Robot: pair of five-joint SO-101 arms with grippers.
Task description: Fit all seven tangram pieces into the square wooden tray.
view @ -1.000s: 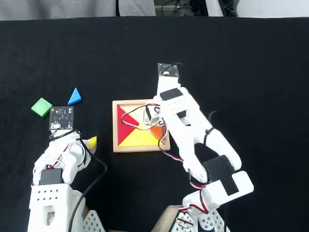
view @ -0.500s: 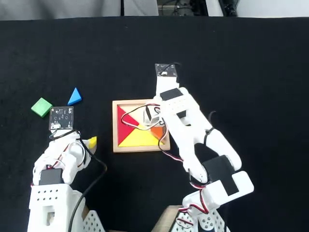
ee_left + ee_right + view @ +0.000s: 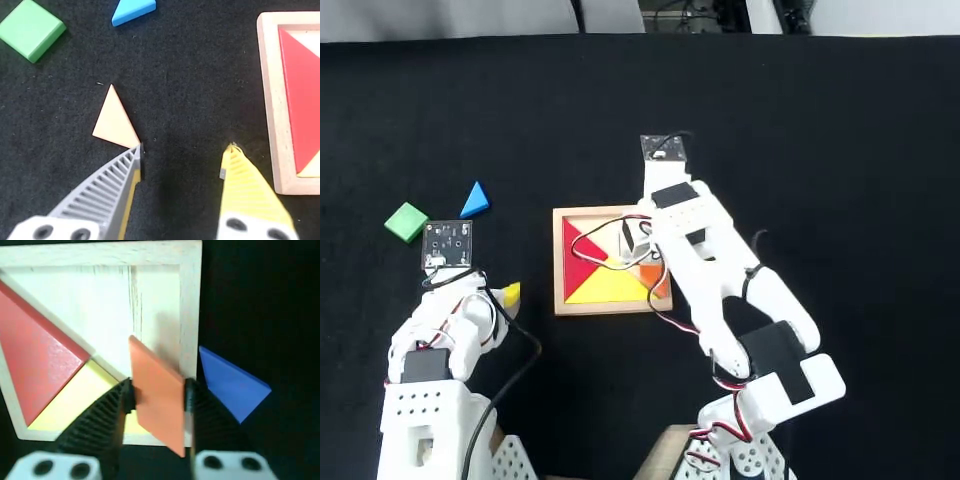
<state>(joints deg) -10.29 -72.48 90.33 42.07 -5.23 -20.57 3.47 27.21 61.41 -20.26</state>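
On your black worktop point(image 3: 840, 150), the square wooden tray point(image 3: 559, 262) holds a large red triangle point(image 3: 35, 355) edge to edge with a large yellow triangle point(image 3: 80, 400); pale wood shows across the rest. Your right arm's fingers point(image 3: 125, 395) are opening around a flat orange parallelogram point(image 3: 157, 400), tilted across the tray's rim. A dark blue triangle point(image 3: 227, 382) lies just outside that rim. Well apart sit a green square block point(image 3: 31, 29), a cream triangle point(image 3: 115, 122) at the tip of one of your left arm's spread, empty fingers point(image 3: 127, 165), and a small light blue triangle point(image 3: 134, 9).
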